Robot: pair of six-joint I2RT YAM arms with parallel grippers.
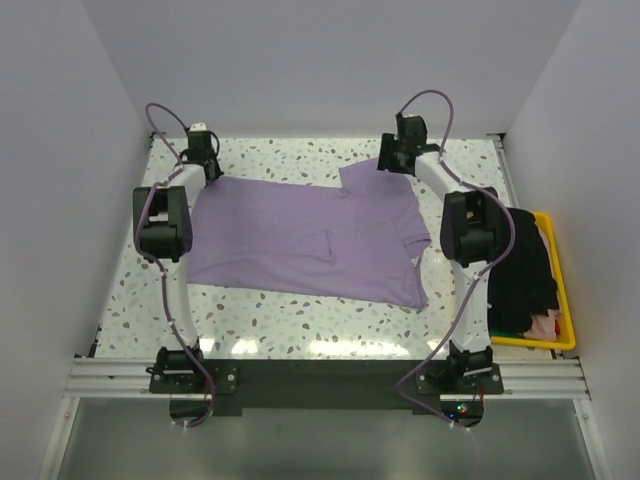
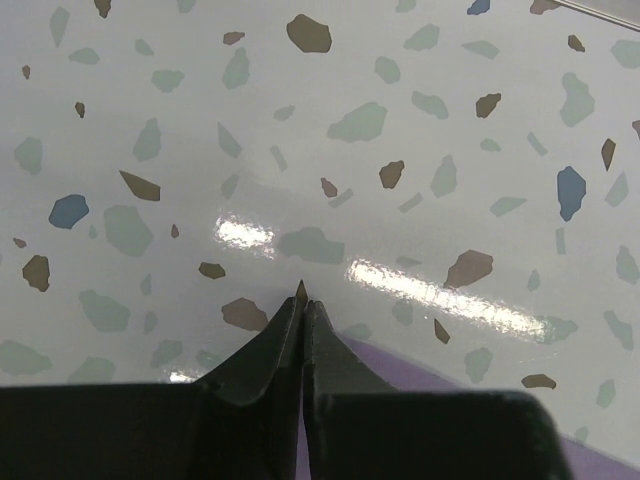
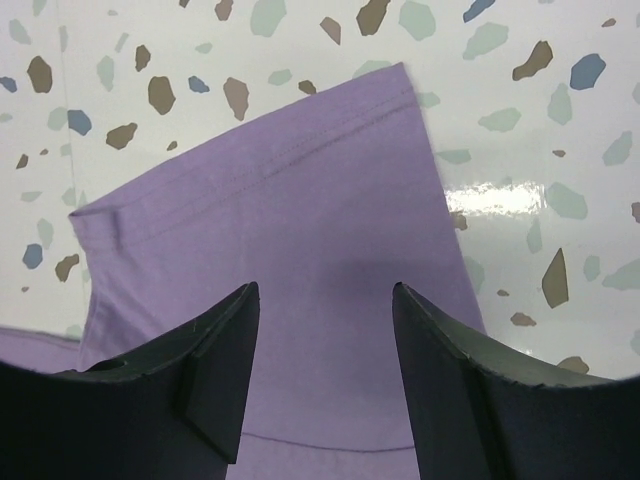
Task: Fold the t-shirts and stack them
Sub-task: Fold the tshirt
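White glossy terrazzo-pattern surface (image 1: 300,320), flecked grey-green, brown and blue: fills middle of top view, forms background of both wrist views. Light glare streaks on it at lower centre of top view and across left wrist view.
Yellow rectangular plastic bin (image 1: 535,343): right side of frame, at right edge of surface, long side running up-down.
Pale pink scrap of cloth (image 1: 541,326): bin's lower right corner.
Silver aluminium rail frame (image 1: 110,378): along bottom edge of surface, spanning its width.
Plain white walls (image 1: 330,70): left, top, right of frame.
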